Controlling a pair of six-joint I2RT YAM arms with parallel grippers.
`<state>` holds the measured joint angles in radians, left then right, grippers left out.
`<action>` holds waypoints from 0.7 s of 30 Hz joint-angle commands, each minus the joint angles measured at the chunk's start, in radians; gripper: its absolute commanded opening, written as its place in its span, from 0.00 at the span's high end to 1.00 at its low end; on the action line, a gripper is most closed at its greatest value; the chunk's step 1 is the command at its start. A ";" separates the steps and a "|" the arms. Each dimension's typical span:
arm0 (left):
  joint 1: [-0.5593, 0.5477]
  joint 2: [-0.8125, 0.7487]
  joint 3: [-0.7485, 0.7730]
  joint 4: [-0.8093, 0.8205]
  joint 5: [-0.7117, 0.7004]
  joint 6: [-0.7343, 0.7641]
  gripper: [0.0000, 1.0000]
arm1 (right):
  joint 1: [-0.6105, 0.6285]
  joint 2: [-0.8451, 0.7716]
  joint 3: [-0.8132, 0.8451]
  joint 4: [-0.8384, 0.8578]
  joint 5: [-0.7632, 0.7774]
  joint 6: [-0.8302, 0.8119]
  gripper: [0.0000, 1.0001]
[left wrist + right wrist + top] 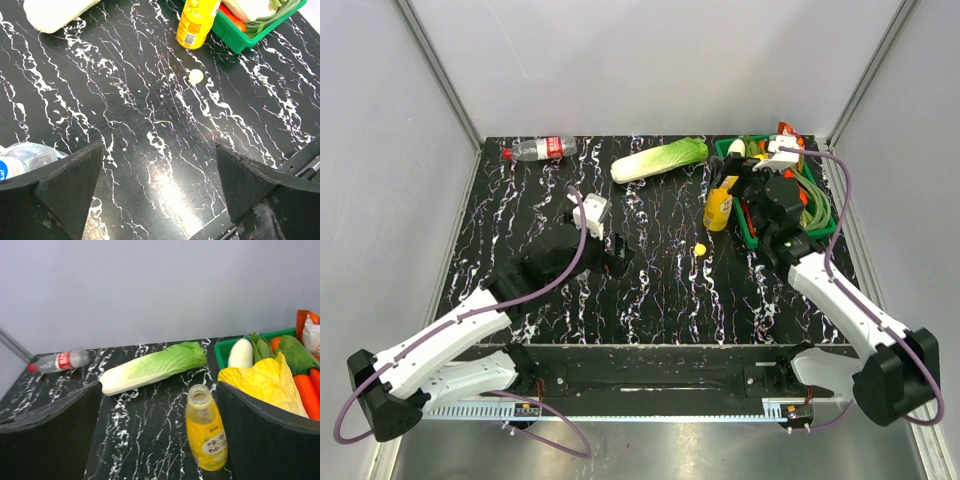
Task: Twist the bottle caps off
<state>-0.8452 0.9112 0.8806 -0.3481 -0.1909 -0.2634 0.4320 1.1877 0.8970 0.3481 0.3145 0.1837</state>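
Note:
The orange-juice bottle (718, 208) stands upright without a cap beside the green tray (828, 215). Its yellow cap (700, 247) lies on the table in front of it. My right gripper (748, 200) is open and empty; in the right wrist view (159, 385) the juice bottle (206, 432) stands just inside the right finger. The red-label bottle (535, 150) lies at the back left with its red cap (507, 154) on. My left gripper (618, 258) is open and empty (159, 147). The blue-white-label bottle (25, 156) lies by its left finger. The white cap is hidden.
A napa cabbage (660, 160) lies at the back middle. The green tray holds carrots, greens and a yellow cloth-like item (260, 382). The table's front edge (300, 160) shows beside the left gripper. Grey walls close in the back and sides.

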 commanded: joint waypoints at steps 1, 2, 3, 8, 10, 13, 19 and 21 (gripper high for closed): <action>0.015 0.034 0.075 0.017 -0.062 -0.008 0.01 | 0.008 -0.086 0.039 -0.102 -0.123 0.077 0.00; 0.017 0.044 0.086 0.012 -0.068 -0.007 0.01 | 0.008 -0.094 0.037 -0.115 -0.139 0.088 0.01; 0.024 0.052 0.095 0.008 -0.074 -0.005 0.01 | 0.010 -0.108 0.036 -0.132 -0.161 0.095 0.00; 0.063 0.081 0.141 -0.037 -0.134 -0.010 0.01 | 0.008 -0.138 0.020 -0.182 -0.233 0.138 0.00; 0.069 0.078 0.152 -0.057 -0.178 -0.005 0.01 | 0.008 -0.145 0.013 -0.193 -0.256 0.149 0.00; 0.080 0.060 0.162 -0.101 -0.249 -0.004 0.01 | 0.008 -0.142 0.031 -0.231 -0.311 0.148 0.00; 0.129 -0.008 0.115 -0.167 -0.332 -0.048 0.03 | 0.008 -0.119 0.043 -0.250 -0.414 0.161 0.00; 0.146 -0.029 0.084 -0.175 -0.347 -0.074 0.05 | 0.008 -0.109 0.042 -0.248 -0.433 0.168 0.00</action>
<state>-0.7315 0.9413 0.9955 -0.4995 -0.4484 -0.2840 0.4332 1.0695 0.9047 0.1024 -0.0399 0.3279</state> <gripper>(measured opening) 0.970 0.994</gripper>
